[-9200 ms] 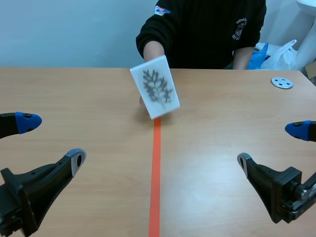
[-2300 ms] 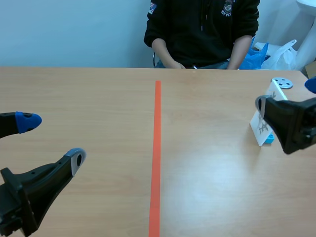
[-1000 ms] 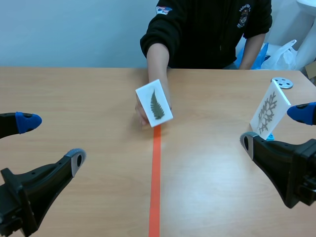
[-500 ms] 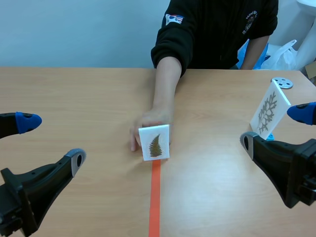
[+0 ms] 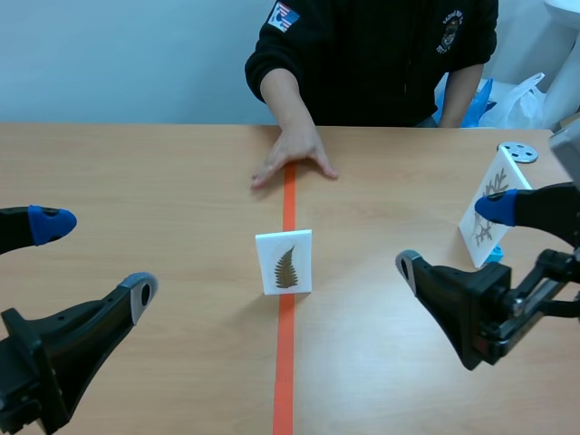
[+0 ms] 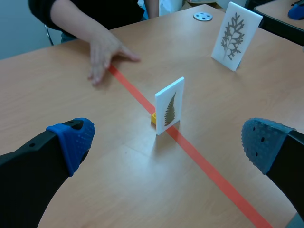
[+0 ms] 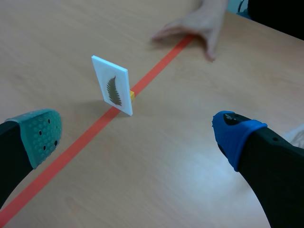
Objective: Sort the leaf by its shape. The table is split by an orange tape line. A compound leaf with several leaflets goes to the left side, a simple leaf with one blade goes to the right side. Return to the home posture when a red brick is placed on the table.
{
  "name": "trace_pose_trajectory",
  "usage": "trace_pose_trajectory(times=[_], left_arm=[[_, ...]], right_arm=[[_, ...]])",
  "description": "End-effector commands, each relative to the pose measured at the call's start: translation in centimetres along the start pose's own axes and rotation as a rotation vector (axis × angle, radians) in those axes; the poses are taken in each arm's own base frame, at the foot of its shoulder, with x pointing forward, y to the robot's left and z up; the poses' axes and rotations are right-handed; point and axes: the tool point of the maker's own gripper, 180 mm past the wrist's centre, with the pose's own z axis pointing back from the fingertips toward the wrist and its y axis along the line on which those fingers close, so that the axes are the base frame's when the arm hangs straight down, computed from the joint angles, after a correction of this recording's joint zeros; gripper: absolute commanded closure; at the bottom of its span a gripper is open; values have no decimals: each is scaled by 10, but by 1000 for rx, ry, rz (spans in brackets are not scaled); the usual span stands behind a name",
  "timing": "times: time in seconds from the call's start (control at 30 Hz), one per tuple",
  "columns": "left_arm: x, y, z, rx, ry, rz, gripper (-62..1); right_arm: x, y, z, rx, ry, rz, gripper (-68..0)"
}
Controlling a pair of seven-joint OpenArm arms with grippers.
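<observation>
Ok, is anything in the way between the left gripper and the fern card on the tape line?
Nothing visible stands between the left gripper and the fern card. The person's hand rests on the tape beyond the card.

Pale blue wall point(image 5: 118, 54) behind a wooden table point(image 5: 136, 172).

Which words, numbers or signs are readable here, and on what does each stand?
None is readable.
Chest emblem on the person's black top: lettering too small to read.
Sleeve patch: coloured badge, no legible words.
Fern card and branched-leaf card: leaf pictures only, no text.
</observation>
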Motion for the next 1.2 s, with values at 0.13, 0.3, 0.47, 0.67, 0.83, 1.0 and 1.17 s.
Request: trace_pose_trajectory(times=[0.13,0.3,0.47,0.67,0.83,1.0,1.17], left_arm=[[9,-2,-1,-2,-34,4,-623],[9,-2,-1,-2,-34,4,-623],[9,-2,-1,-2,-34,4,-623],[9,-2,-1,-2,-34,4,-623],[9,-2,-1,0,-35,6,-623],[9,-2,-1,-1,-36,6,-623],[9,-2,-1,-1,-35,6,-623]], right_arm=[[-12,-14,-27,-7,-18,25,-679],[-30,-13,-59,8,-15,6,-679],[-45,-9,-93,13,-17,-1,-679],[-52,11,-143,59,-30,-13,-679],[-55,32,-177,84,-16,30,-679],[-66,50,-191,101,17,57,-631],[-75,57,-191,103,34,86,-453]])
